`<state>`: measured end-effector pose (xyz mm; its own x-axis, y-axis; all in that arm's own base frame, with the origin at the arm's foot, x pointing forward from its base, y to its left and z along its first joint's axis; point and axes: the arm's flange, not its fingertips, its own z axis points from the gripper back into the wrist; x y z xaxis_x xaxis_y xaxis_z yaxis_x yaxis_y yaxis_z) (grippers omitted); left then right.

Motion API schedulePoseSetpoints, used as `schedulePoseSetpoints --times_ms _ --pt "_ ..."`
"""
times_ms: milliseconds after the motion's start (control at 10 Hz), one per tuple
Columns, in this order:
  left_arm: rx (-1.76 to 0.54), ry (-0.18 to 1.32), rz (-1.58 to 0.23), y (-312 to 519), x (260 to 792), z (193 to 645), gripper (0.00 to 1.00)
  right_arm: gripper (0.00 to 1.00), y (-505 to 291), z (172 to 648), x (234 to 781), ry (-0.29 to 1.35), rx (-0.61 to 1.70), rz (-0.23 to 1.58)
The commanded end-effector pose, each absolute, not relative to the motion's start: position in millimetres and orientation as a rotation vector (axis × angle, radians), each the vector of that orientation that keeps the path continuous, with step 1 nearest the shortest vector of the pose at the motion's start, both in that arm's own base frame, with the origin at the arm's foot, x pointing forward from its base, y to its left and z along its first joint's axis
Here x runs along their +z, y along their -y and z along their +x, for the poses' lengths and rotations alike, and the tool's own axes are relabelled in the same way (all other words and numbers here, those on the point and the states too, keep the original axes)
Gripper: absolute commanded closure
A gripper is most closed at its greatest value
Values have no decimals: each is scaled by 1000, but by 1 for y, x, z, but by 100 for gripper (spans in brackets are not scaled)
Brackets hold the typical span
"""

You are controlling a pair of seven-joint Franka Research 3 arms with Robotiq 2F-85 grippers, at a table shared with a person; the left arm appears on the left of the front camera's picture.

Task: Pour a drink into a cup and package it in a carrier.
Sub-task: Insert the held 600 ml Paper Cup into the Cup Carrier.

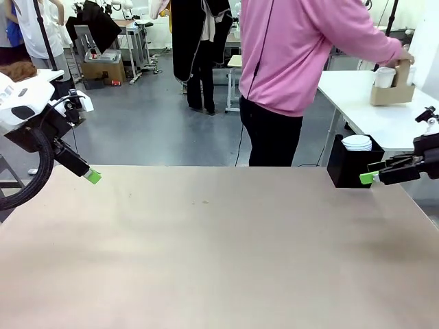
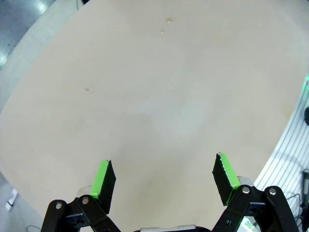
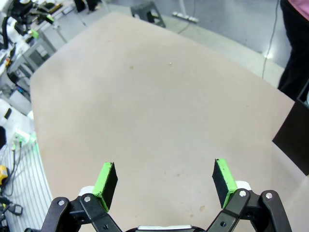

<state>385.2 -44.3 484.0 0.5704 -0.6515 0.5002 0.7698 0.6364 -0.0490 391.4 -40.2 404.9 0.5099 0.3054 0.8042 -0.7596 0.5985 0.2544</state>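
The brown cardboard carrier (image 1: 392,92) stands on a white side table (image 1: 384,116) beyond the far right corner, with a white cup (image 1: 384,76) in one slot. A person in a pink top has a hand (image 1: 406,57) on its handle tab. The drink is out of view. My left gripper (image 1: 92,176) hangs open above the work table's far left edge, nothing between its fingers (image 2: 164,176). My right gripper (image 1: 370,177) is open too, beside the far right corner, and holds nothing (image 3: 164,179).
A black box (image 1: 346,168) with a stack of white lids (image 1: 357,142) stands at the beige table's (image 1: 219,247) far right corner, just left of my right gripper. The person stands at the far edge, turned toward the side table.
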Motion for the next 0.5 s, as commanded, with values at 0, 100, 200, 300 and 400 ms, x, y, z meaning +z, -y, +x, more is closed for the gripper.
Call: schedulePoseSetpoints --times_ms 0,100,200,300,400 --pt "-849 467 -281 43 485 384 0 0 41 391 405 796 708 658" --pt "-849 467 -281 43 485 384 0 0 41 391 405 796 708 658" --pt "-849 467 -281 43 485 384 0 0 41 391 405 796 708 658" --pt "-849 467 -281 43 485 384 0 0 41 391 405 796 708 658" --pt "-849 467 -281 43 485 384 0 0 41 391 405 796 708 658"
